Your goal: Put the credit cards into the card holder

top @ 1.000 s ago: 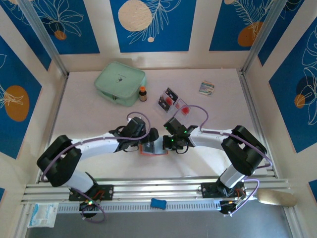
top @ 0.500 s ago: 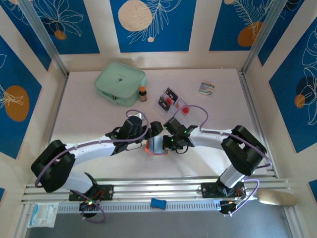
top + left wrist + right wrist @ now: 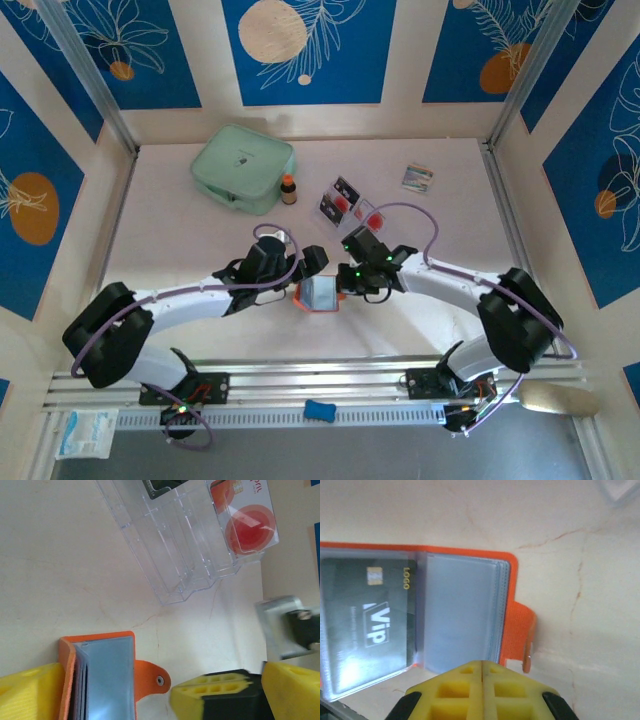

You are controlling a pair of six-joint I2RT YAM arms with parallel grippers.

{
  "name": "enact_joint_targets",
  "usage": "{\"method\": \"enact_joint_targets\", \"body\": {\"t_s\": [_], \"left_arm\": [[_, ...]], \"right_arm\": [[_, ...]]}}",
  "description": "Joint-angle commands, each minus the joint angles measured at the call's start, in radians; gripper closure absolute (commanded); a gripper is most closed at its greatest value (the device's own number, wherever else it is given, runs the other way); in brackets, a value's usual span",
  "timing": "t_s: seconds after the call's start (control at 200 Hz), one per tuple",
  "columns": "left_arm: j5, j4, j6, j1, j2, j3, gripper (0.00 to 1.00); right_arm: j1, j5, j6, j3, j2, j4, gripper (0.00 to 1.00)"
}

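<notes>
1. While the left gripper point(image 3: 162, 692) stands with its jaws wide apart, the card holder point(image 3: 107, 677) lies open on the table point(image 3: 65, 580) in the gap between them. Its orange edge is against one finger, and its snap tab point(image 3: 155, 680) points toward the other.
2. The right gripper point(image 3: 482, 672) has its jaws pressed together, and nothing shows between them. Its tip is at the near edge of the holder's grey sleeves, just beside the snap tab.
3. Ahead of those shut jaws and off to one side, a black card point(image 3: 365, 625) lettered "Vip" sits inside a clear pocket of the holder.
4. From above, the two grippers face each other, and the open holder lies below and between their tips.
5. Beyond the left jaws, apart from the holder, is a clear plastic stand point(image 3: 175, 550). It holds a pale card point(image 3: 245, 517) with a red round mark and a dark card point(image 3: 160, 485) at the frame edge.
6. Well past both sets of jaws are a mint-green pouch point(image 3: 243, 165), a small bottle point(image 3: 288, 188) beside it, and a multicoloured packet point(image 3: 417, 177) farther off.
</notes>
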Motion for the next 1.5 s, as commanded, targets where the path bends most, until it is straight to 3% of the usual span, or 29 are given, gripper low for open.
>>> {"method": "enact_joint_targets", "body": {"t_s": [0.0, 0.135, 0.32, 0.39, 0.545, 1.05, 1.095, 1.155, 1.215, 1.355, 1.495], "left_arm": [[0.017, 0.026, -0.006, -0.011, -0.015, -0.009, 0.00], [0.017, 0.026, -0.006, -0.009, -0.017, -0.010, 0.00], [0.015, 0.023, -0.008, -0.011, -0.018, -0.010, 0.00], [0.015, 0.018, -0.008, -0.010, -0.020, -0.008, 0.00], [0.014, 0.012, -0.011, -0.011, -0.029, -0.007, 0.00], [-0.007, -0.028, 0.005, -0.061, 0.022, 0.083, 0.00], [-0.012, -0.028, 0.004, -0.067, 0.030, 0.080, 0.00], [-0.022, -0.029, 0.002, -0.073, 0.038, 0.076, 0.00], [-0.032, -0.035, 0.000, -0.079, 0.044, 0.073, 0.00], [-0.053, -0.067, 0.003, -0.093, 0.060, 0.076, 0.00], [-0.076, -0.122, 0.020, -0.112, 0.084, 0.095, 0.00]], "right_arm": [[-0.021, 0.018, -0.012, 0.004, -0.029, -0.059, 0.81], [-0.040, -0.001, -0.011, -0.019, -0.014, -0.042, 0.60], [-0.043, -0.022, -0.010, -0.023, 0.049, 0.001, 0.59], [-0.047, -0.029, -0.010, -0.022, 0.075, 0.019, 0.65], [-0.057, -0.072, -0.007, -0.015, 0.107, 0.072, 1.00], [-0.085, -0.195, 0.044, -0.026, 0.130, 0.190, 1.00], [-0.098, -0.187, 0.044, -0.026, 0.113, 0.171, 0.91], [-0.122, -0.178, 0.045, -0.038, 0.077, 0.152, 0.72], [-0.150, -0.167, 0.039, -0.047, 0.039, 0.119, 0.62], [-0.218, -0.155, 0.019, -0.068, -0.046, 0.027, 0.52], [-0.282, -0.173, -0.003, -0.089, -0.119, -0.027, 0.49]]}}
